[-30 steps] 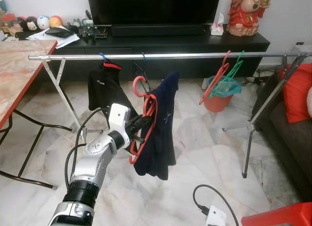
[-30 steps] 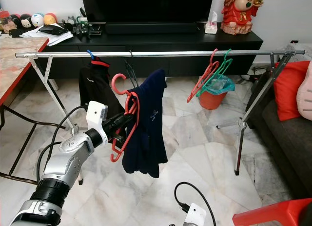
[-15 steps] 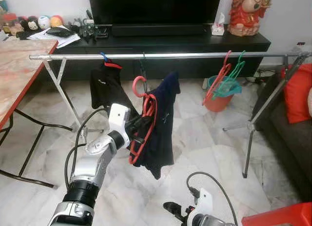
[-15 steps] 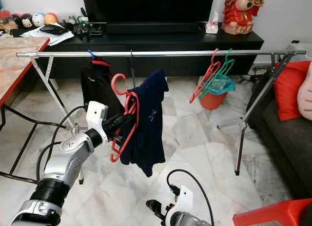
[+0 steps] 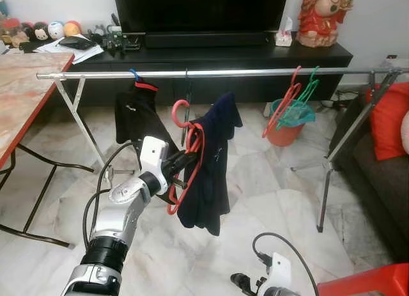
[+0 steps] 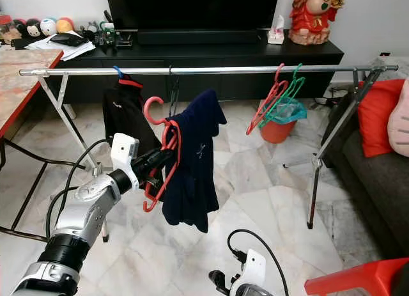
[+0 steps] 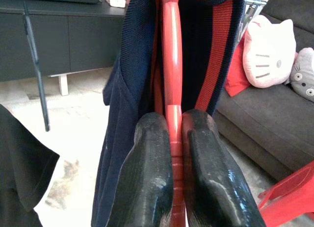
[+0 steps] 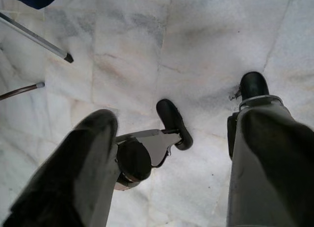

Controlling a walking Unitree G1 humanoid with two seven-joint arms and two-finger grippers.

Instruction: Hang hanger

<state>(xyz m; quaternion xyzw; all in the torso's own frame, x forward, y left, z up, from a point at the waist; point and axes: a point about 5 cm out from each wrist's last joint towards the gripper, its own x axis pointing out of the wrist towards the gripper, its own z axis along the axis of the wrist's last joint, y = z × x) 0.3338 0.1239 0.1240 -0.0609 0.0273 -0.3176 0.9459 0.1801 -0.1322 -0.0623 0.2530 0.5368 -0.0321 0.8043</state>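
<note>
The left gripper (image 5: 182, 163) is raised in front of the robot with its two black fingers (image 7: 152, 173) pinched tight on the red hanger (image 5: 186, 156), one finger on each side of the hanger's bar with no gap showing. A dark navy garment (image 5: 211, 162) with red trim hangs from that hanger and drapes down beside the gripper. The hanger's hook curls up just below the metal rail (image 5: 255, 72) and does not sit over it; the hanger hangs tilted in the grip, below and in front of the rail. On the rail, toward the robot's left, a black garment (image 5: 133, 114) hangs on a blue hook, and toward the right two bare hangers, one red (image 5: 284, 104) and one green (image 5: 305, 91), dangle together. The right gripper (image 8: 171, 153) hangs low over the marble floor (image 5: 268, 181) with its fingers spread wide apart, holding nothing; one of the robot's feet shows between them. How the navy garment is fastened on the hanger is hard to make out.
</note>
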